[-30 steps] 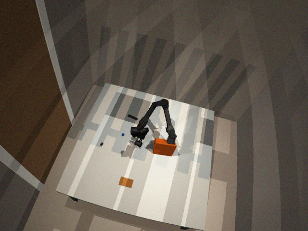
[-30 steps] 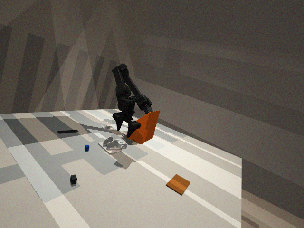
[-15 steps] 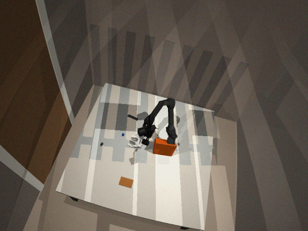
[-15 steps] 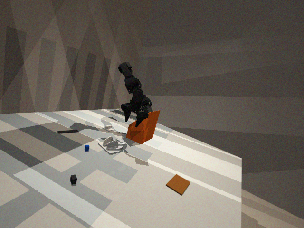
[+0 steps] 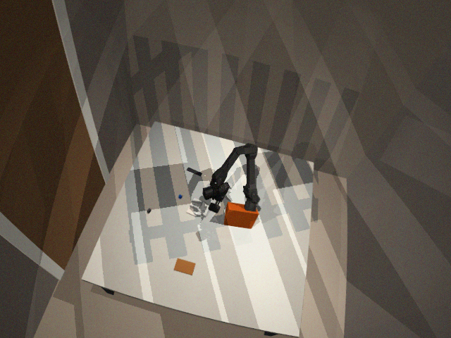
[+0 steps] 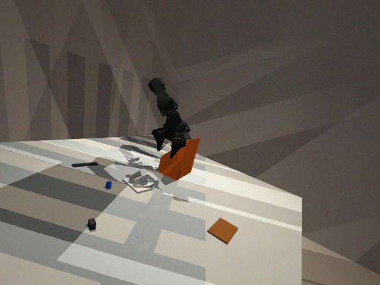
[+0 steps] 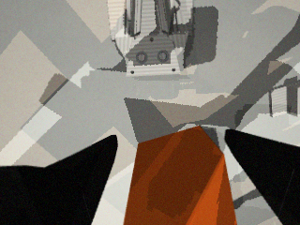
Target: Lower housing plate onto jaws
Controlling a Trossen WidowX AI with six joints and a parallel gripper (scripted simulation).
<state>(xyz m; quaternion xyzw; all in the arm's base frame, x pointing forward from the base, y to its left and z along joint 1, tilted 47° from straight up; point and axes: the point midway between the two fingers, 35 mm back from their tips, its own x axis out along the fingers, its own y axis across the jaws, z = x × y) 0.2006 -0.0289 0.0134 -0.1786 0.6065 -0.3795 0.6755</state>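
The pale grey jaw assembly (image 5: pixel 198 208) (image 6: pixel 141 181) lies on the table, with its two long jaws side by side. In the wrist view it is at the top, cut off by the frame edge. A flat plate (image 7: pixel 152 63) with two round rings and small dark holes lies across the near end of the jaws; I take it for the housing plate. It looks flat from above, but I cannot tell whether it is fully down on the stubs. My gripper (image 6: pixel 165 153) (image 7: pixel 170 137) is open and empty, raised above the table and off to the orange block's side of the assembly, clear of the plate.
A large orange block (image 5: pixel 240 216) (image 6: pixel 187 159) (image 7: pixel 175 187) stands close to the gripper, by the arm's base. A small white part (image 6: pixel 134 160) (image 7: pixel 279 101) lies behind the assembly. A black bar (image 5: pixel 194 171) (image 6: pixel 84 164), blue piece (image 5: pixel 180 196) (image 6: pixel 108 184), black piece (image 5: pixel 149 210) (image 6: pixel 92 224) and orange tile (image 5: pixel 184 266) (image 6: pixel 222 230) lie around.
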